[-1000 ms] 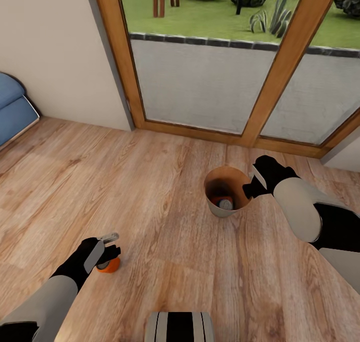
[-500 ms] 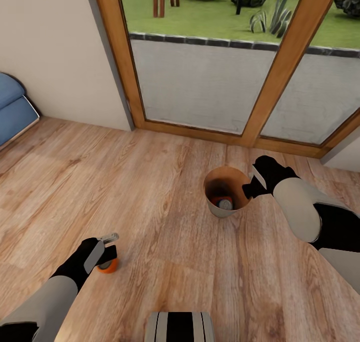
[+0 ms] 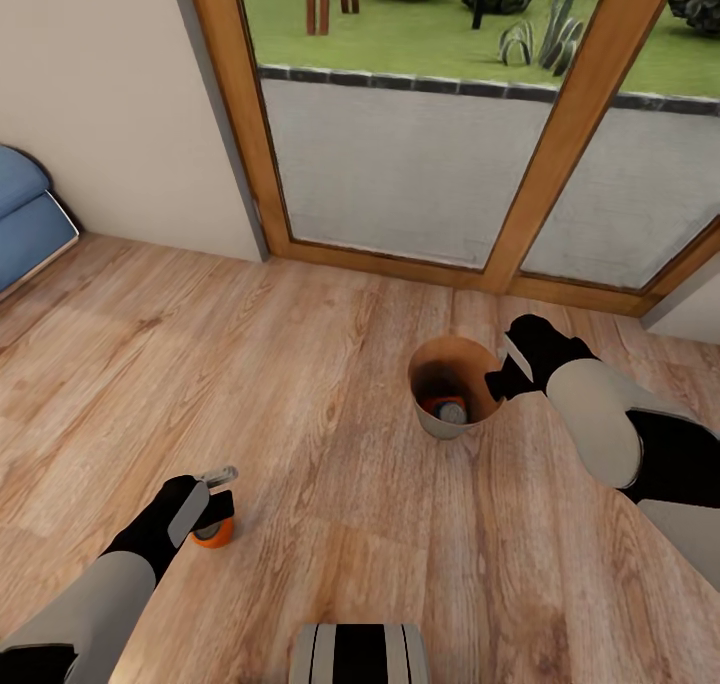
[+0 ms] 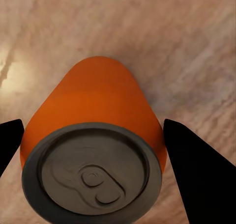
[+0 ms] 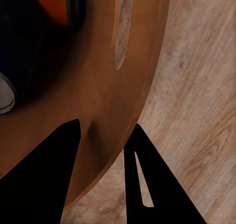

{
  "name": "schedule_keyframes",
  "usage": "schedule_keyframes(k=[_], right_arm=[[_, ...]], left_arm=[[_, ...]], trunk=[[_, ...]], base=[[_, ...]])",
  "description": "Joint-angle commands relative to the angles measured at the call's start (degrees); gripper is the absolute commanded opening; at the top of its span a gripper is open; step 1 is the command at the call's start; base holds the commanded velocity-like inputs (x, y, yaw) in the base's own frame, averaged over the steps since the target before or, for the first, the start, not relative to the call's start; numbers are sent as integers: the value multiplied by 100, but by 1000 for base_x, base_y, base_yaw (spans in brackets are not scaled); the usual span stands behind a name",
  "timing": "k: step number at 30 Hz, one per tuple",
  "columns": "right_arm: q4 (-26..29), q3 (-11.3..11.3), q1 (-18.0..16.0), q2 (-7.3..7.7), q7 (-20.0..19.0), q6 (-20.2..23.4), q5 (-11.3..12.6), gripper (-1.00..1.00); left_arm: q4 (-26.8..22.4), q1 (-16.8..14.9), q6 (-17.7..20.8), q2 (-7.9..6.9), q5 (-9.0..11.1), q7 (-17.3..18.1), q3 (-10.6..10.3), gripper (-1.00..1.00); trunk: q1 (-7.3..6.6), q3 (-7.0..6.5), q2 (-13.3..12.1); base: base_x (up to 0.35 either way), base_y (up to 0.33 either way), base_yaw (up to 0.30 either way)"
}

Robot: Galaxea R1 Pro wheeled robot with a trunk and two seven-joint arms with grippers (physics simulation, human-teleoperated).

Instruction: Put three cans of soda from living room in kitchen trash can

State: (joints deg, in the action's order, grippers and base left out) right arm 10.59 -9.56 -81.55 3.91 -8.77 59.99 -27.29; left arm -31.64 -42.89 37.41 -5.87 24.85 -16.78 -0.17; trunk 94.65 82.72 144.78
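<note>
Left wrist view | can point(image 4: 93, 150) upright, gripped between your left gripper point(image 4: 93, 150) fingers | right gripper point(image 5: 101, 150) clamps bin point(image 5: 123, 86) rim.

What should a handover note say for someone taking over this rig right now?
Left gripper: fingers either side of an upright orange can on the wood floor; closed on it, can not lifted.
Right gripper: fingers straddle the bin wall, one inside, one outside, apparently gripping the rim.
Bin stands on the floor by the glass doors, not in a kitchen.
Done: an orange can and a dark blue one lie inside the bin.
Left: keep hold of the floor can, lift it, drop it in the bin, then probably carry the bin to the kitchen.
</note>
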Motion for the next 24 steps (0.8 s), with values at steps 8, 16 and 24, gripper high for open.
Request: schedule_keyframes(k=[8,16,24], right_arm=[[5,-28,30,1,-11,1,66,-100],[19,-28,100,-11,-11,1,50,-100],[61,-31,230,-21,-27,1,65,-100]], left_arm=[[0,0,3,36,-13,1,0,-100],[2,0,11,49,-16,0,-1,-100],[2,0,12,49,-16,0,-8,-100]], trunk=[[-14,-111,-6],[-34,-289,-17],[-55,-466,-28]], base=[[0,0,0],[0,0,0],[0,0,0]])
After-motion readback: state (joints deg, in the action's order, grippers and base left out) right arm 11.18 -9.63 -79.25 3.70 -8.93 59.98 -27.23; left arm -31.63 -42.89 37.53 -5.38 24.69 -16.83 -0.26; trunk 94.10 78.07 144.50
